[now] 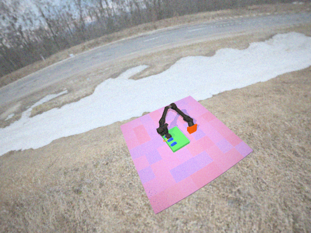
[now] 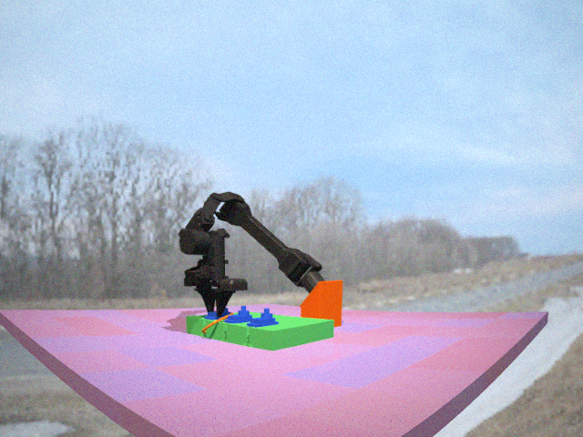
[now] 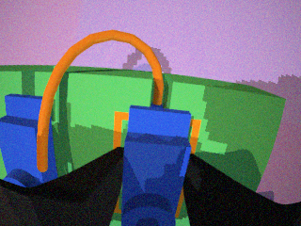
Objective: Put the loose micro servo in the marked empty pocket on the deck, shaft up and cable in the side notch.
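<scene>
Arm (image 1: 172, 106) (image 2: 268, 237): arched, elbow raised, forearm folded down at far left | wrist (image 1: 162, 129) (image 2: 195, 239): bent, hand pointing downward | gripper (image 1: 168, 136) (image 2: 215, 314) (image 3: 154, 158): low, fingers partly apart, clamped on something, unreleased
</scene>
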You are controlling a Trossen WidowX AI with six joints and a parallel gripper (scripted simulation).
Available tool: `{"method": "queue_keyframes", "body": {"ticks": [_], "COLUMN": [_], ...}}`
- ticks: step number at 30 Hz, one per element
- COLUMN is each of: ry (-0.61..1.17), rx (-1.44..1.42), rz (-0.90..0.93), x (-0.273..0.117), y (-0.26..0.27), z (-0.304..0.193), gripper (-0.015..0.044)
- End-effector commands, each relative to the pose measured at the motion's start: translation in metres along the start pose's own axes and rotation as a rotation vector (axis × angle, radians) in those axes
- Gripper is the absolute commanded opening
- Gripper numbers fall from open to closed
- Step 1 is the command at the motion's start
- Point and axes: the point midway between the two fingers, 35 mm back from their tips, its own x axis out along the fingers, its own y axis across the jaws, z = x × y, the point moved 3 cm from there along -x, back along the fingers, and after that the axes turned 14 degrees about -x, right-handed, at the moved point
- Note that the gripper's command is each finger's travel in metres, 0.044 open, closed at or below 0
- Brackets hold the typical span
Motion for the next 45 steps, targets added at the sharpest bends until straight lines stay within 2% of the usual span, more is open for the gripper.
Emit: {"method": "queue_keyframes", "body": {"ticks": [1,4,7,10,15,19,25,32,38,45], "ry": [-0.002,-0.002,-0.002,-0.002,-0.002,-0.008,0.001,0.004,0.009,0.009], "rx": [-0.005,-0.005,-0.005,-0.006,-0.006,-0.013,-0.013,-0.026,-0.127,-0.131], "rz": [-0.003,-0.003,-0.002,-0.001,-0.001,0.000,0.004,0.002,-0.013,-0.013], "x": [0.000,0.000,-0.007,-0.032,-0.035,-0.051,-0.095,-0.103,-0.138,-0.140], "y": [0.000,0.000,0.000,0.001,0.001,0.008,0.026,0.028,0.030,0.030], "z": [0.000,0.000,0.000,-0.003,-0.003,-0.023,-0.096,-0.105,-0.097,-0.097], "gripper": [0.0105,0.0184,0.0187,0.0187,0.0187,0.0292,0.0440,0.0440,0.0440,0.0440]}}
